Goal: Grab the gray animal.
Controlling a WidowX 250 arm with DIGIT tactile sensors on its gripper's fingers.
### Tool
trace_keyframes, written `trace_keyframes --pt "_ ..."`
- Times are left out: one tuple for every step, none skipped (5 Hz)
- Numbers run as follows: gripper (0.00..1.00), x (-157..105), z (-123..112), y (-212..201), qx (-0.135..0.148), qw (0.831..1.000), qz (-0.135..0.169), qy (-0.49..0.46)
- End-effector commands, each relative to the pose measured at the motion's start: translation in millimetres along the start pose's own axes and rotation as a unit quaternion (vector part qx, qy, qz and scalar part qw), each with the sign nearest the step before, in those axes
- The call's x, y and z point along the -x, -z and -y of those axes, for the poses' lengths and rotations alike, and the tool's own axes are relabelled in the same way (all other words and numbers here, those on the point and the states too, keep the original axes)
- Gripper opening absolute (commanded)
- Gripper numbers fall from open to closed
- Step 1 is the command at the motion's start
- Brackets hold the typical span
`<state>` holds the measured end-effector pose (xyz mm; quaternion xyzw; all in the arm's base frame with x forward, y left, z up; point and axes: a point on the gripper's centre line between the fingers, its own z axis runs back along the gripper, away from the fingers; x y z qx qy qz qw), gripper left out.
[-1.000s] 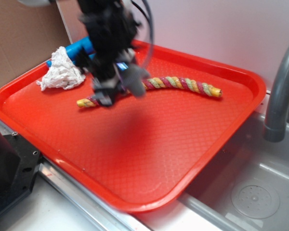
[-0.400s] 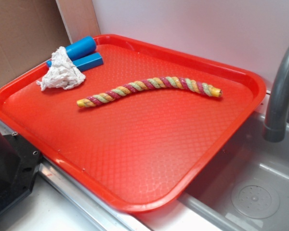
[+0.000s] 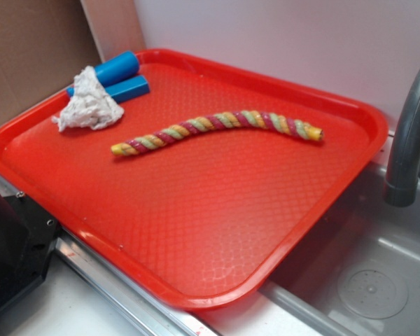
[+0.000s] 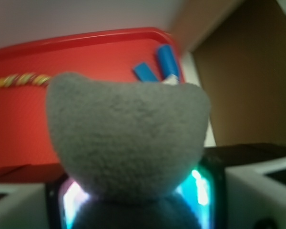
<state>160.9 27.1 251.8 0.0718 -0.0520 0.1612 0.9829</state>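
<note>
Gone from the exterior view is the arm, leaving the red tray [image 3: 322,203] with its twisted rope [image 3: 217,129] and paper wad [image 3: 89,108]. At the wrist, the gray animal [image 4: 128,138] is seen close up against the gripper [image 4: 133,200] (apparently clamped on it), so the grab is judged done.

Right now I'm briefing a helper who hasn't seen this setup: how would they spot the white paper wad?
Find the red tray beside the sink. At its far left corner, a blue cylinder and a blue block lie together; the white paper wad sits against them. It is the only crumpled white thing there, unlike the long striped rope mid-tray.

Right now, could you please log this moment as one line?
claw: out of exterior view | fuzzy gray plush animal: fills wrist view, lifted | red plastic tray: rope, paper remain
</note>
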Motion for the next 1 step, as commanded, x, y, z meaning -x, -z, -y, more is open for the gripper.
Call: trace_keyframes --pt "0.0 -0.9 21.6 -9.9 0.017 0.998 -0.013 -0.065"
